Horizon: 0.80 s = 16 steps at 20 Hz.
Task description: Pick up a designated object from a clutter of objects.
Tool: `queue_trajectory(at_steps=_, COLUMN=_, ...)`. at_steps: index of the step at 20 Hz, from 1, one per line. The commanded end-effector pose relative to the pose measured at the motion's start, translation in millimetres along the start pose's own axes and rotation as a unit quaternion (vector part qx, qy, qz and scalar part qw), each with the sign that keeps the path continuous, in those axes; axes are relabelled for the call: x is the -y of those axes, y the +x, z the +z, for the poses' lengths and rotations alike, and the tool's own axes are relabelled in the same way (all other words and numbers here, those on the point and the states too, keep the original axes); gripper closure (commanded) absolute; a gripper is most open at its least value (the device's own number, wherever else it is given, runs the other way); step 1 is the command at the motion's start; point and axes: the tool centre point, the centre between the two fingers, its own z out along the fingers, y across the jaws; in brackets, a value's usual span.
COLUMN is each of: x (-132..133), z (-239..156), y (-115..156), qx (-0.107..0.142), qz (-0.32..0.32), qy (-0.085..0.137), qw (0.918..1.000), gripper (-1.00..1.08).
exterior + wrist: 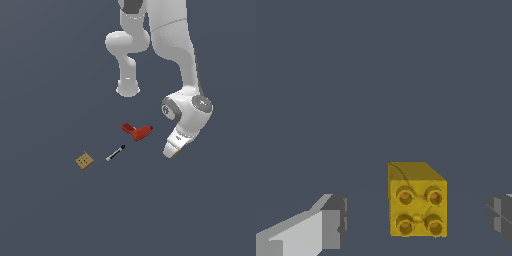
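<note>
The gripper stands wide open around the yellow block, fingers clear of it. The red tool, pen and tan square lie apart toward the exterior view's left.

The exterior view looks down from high and well back onto a dark grey floor, taking in the white arm and scattered items. The wrist view sits very close, looking past two grey fingertips at a yellow block. Both views share that spot under the wrist.
</note>
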Motion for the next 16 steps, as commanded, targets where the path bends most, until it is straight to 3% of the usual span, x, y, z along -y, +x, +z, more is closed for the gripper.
queue_trajectory(at_steps=1, x=0.4, z=11.8, y=-0.1, qx=0.000, qz=0.000, qy=0.000, qw=1.0000, gripper=-0.92)
queue_trajectory(at_steps=7, x=0.2, z=22.3, y=0.7, qx=0.000, qz=-0.001, qy=0.000, qw=1.0000, gripper=-0.92)
queue_trajectory(at_steps=8, x=0.2, z=22.3, y=0.7, qx=0.000, qz=-0.001, qy=0.000, qw=1.0000, gripper=1.08)
queue_trajectory(at_steps=16, x=0.2, z=22.3, y=0.7, qx=0.000, qz=-0.001, qy=0.000, qw=1.0000, gripper=1.08)
